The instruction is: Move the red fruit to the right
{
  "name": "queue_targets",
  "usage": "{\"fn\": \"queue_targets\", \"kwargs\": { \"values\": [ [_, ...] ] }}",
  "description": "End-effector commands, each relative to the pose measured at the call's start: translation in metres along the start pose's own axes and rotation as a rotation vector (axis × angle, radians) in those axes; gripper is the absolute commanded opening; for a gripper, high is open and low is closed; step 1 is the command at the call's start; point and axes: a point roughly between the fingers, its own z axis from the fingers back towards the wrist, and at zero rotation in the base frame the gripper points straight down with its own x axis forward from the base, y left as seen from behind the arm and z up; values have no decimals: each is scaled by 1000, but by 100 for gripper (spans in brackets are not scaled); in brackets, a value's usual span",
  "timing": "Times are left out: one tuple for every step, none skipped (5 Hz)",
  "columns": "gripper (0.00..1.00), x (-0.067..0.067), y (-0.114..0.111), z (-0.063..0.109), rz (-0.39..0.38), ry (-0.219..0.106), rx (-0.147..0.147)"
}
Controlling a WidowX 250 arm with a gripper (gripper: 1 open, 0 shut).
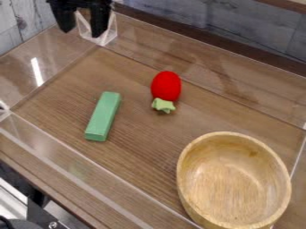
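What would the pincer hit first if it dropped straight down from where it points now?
Probably the clear wall at the table's back left corner, though depth is unclear. The fruit lies well off that line.

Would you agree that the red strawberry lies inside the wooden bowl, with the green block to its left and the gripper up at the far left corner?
Not quite: the red strawberry is not in the wooden bowl; the camera view shows it lying on the wooden table, apart from the bowl, which holds nothing. The rest stands: the green block is to its left, and the gripper is at the far left corner.
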Motion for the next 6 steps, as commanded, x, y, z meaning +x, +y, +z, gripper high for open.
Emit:
{"fn": "queue_targets", "kwargs": {
  "values": [
    [100, 11, 9, 13, -72, -71, 32],
    [100, 19, 15, 5, -101, -78, 41],
    [100, 29, 22, -1, -115, -88, 50],
    [100, 39, 19, -7, -155, -102, 55],
    [100, 48, 17, -10, -186, -119, 57],
    [0, 48, 17, -4, -186, -135, 60]
  ]
}}
